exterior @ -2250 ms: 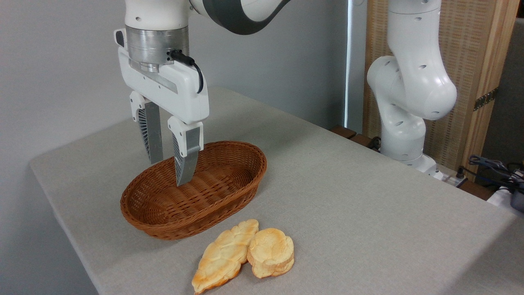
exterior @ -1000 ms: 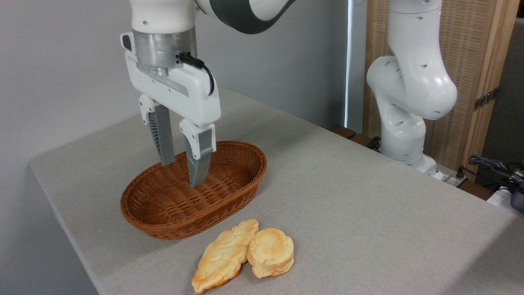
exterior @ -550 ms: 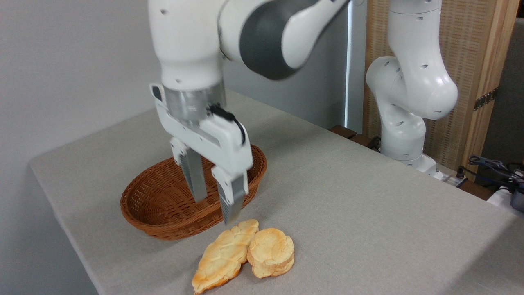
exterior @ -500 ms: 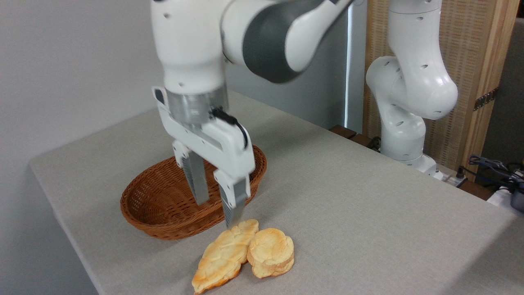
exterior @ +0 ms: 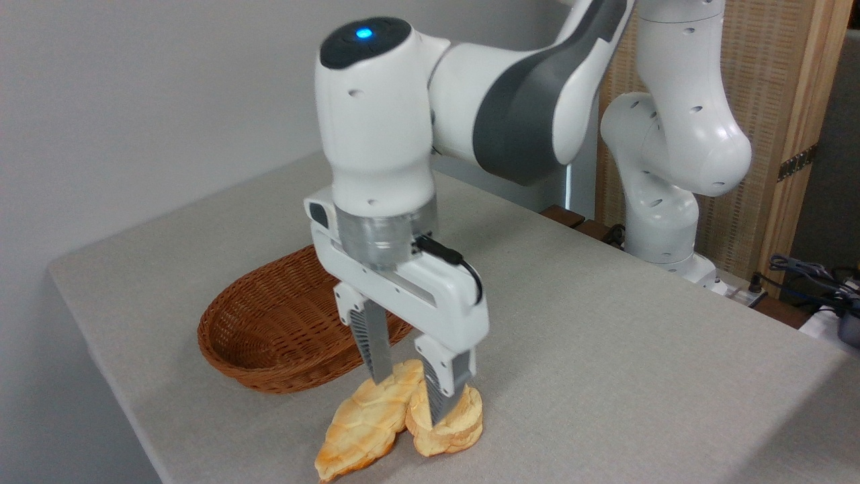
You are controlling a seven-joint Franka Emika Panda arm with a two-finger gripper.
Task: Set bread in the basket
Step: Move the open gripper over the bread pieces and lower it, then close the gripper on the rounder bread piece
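Observation:
The bread [exterior: 457, 425], a small thick golden-tan bun, lies near the picture's bottom edge. It touches a longer flat braided loaf [exterior: 363, 425] on its left. My gripper [exterior: 408, 400] is open and hangs low right over the two breads. Its left finger [exterior: 371, 346] comes down at the far end of the braided loaf. The right finger [exterior: 440, 390] stands in front of the bun's left part and hides it. Nothing is held between the fingers. The oval reddish-brown wicker basket [exterior: 269, 329] stands behind and to the left, and no bread shows inside it.
The grey table [exterior: 605, 349] runs on in front of the breads and drops off along the left. The arm's white base [exterior: 672, 168] stands at the back right, with cables [exterior: 806, 275] beside it.
The gripper has swung from above the basket forward and to the right, and it has come down over the two breads. It stays open. Breads and basket have not moved.

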